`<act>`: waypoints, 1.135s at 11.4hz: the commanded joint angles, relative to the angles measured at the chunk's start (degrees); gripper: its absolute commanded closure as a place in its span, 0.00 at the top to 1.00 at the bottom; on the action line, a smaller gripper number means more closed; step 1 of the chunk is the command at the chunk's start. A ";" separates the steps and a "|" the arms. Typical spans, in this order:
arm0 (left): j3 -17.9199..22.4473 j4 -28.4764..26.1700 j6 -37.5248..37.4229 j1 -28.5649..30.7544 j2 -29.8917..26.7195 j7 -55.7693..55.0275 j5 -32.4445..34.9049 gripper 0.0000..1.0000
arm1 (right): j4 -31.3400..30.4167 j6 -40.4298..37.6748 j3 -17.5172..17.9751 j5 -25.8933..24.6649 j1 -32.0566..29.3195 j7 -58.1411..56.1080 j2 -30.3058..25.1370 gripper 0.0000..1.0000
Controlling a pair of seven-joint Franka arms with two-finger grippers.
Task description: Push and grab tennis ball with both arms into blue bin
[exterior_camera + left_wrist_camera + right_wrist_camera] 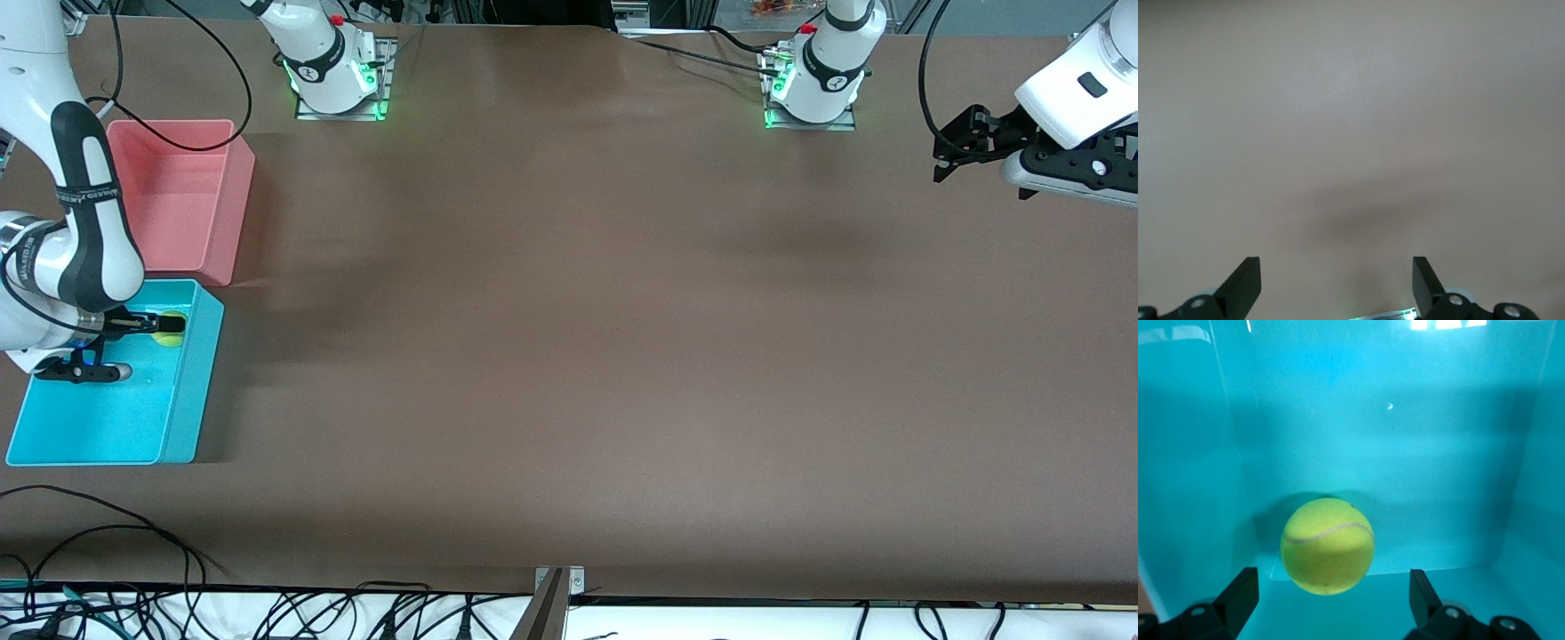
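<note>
Here the right pincer (133, 347) hangs over the blue bin (191, 391), at the right arm's end of the counter (569, 356), with its fingers spread apart and gripping nothing. In the right wrist view the two black fingertips (1238, 593) stand wide to either side, and the tennis ball (1327, 545) sits between and just ahead of them, touching neither; whether it rests on the bin's floor or is still clear of it cannot be told. In the front view the ball (169, 327) shows as a small yellow-green spot right at the pincer's tips, inside the bin's walls, in the part of the bin that lies toward the pink bin (182, 200). The pink bin stands just beside the blue one, farther from the front camera than the pincer, and the two tubs look to be touching or nearly so at their neighbouring walls. The left pincer (956, 151) waits in the air over bare counter at the left arm's end, well apart from both bins and the ball. Its fingers (1245, 283) are also spread wide with nothing between them, and the left wrist view shows only plain brown counter surface and a soft shadow ahead of them.
</note>
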 commanded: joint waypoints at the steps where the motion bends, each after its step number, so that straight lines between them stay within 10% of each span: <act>1: -0.31 -0.11 -0.63 0.04 -0.37 -0.76 1.37 1.00 | 2.03 -6.22 0.39 1.30 -0.75 -0.94 -5.67 1.00; 7: -0.05 -0.11 -0.63 0.66 -0.02 -0.85 0.84 1.00 | 19.35 -29.61 0.74 1.39 -0.49 -0.15 -11.03 1.00; 13: -0.05 -0.11 -0.98 0.74 -0.02 -0.85 0.84 1.00 | 13.93 -28.58 1.54 1.30 8.18 9.47 -24.73 1.00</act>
